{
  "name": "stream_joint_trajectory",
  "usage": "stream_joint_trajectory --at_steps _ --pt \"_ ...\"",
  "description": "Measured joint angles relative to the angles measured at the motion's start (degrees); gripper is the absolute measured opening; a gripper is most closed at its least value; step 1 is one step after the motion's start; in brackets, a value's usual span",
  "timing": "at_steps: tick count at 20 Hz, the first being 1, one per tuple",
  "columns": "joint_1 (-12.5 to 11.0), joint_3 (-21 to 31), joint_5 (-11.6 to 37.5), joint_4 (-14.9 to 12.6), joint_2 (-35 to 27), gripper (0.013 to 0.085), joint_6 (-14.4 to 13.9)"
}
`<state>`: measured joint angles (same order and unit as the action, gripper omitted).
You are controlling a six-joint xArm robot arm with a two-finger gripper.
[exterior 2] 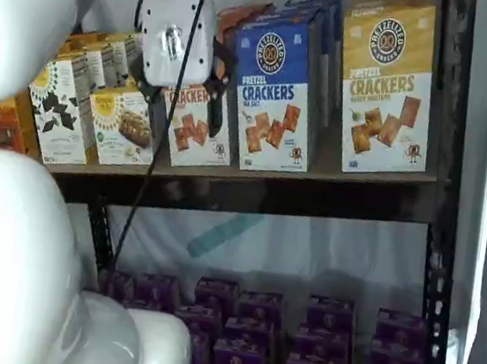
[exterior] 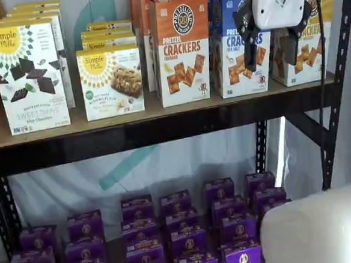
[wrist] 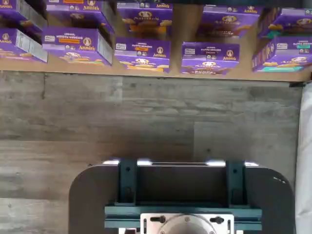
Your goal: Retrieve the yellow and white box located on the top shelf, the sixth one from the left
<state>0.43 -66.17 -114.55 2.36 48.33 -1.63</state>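
Purple boxes [wrist: 142, 54] line a board above grey flooring [wrist: 146, 117].

The orange carton [exterior: 181, 47] read "PRETZEL CRACKERS"; the blue carton [exterior 2: 277, 93] read "CRACKERS". A white box [exterior: 28, 75] read "Simple Mills" and "SWEET THINS". The purple boxes [wrist: 142, 54] read "Annie's".

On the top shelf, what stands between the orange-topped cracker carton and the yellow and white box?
In both shelf views, only the blue-topped cracker carton stands between them.

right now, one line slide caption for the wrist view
Purple boxes in rows on a wooden board, grey plank floor below, dark mount in front.
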Motion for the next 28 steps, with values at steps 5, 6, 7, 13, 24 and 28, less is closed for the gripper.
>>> stream_joint_trajectory --at_steps 5,6,7,13,24,28 --pt "-0.4 0.6 1.3 0.6 0.8 0.0850 0.2" --pt "-0.3 0.6 1.3 0.6 0.8 0.0850 0.1" --pt "-0.2 0.6 1.4 0.6 0.9 0.0850 0.0" --pt "0.0 1.3 3.8 -1.2 1.4 0.0850 0.4" --pt "-11.7 0.4 15.4 -4.6 -2.2 0.0850 12.4" --pt "-17.8 -2.0 19.0 -4.1 -5.4 0.0850 17.9"
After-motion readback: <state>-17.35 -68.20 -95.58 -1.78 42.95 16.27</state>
